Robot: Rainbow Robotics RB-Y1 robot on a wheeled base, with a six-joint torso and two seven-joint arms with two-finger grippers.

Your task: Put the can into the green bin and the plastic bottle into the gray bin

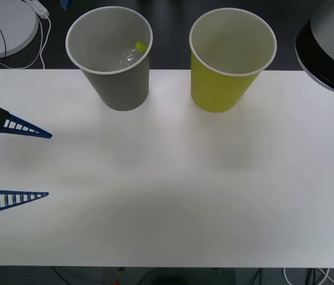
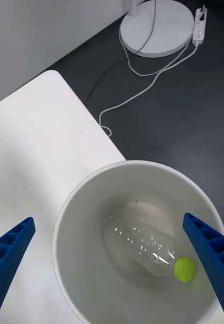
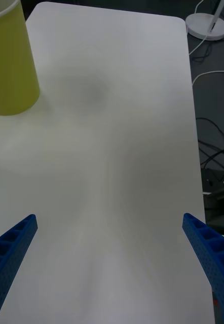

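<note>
Lying inside the gray bin (image 2: 137, 243) is the plastic bottle (image 2: 145, 245), tipped on its side against the pale bottom with its yellow-green cap (image 2: 184, 269) pointing toward one wall. The right pincer (image 2: 112, 268) is hanging high up and off to the side of that bin's mouth, its blue ribbed fingers (image 2: 208, 253) spread wide and gripping nothing, with the white rim sitting between them and below. From the front, the bottle (image 1: 130, 56) is showing through the bin's opening, cap up near the rim.

The left pincer (image 1: 49, 164) is hovering well above the white tabletop (image 1: 167, 196), fingers spread apart and empty. Bare tabletop is lying straight ahead of it; the green bin (image 1: 226, 71) is standing upright well beyond it, off to one side, and the gray bin (image 1: 116, 65) is standing nearer, just beside the green one but not touching. Past the tabletop's far edge, a round white lamp base (image 2: 155, 25) and its cable are resting on the dark floor.
</note>
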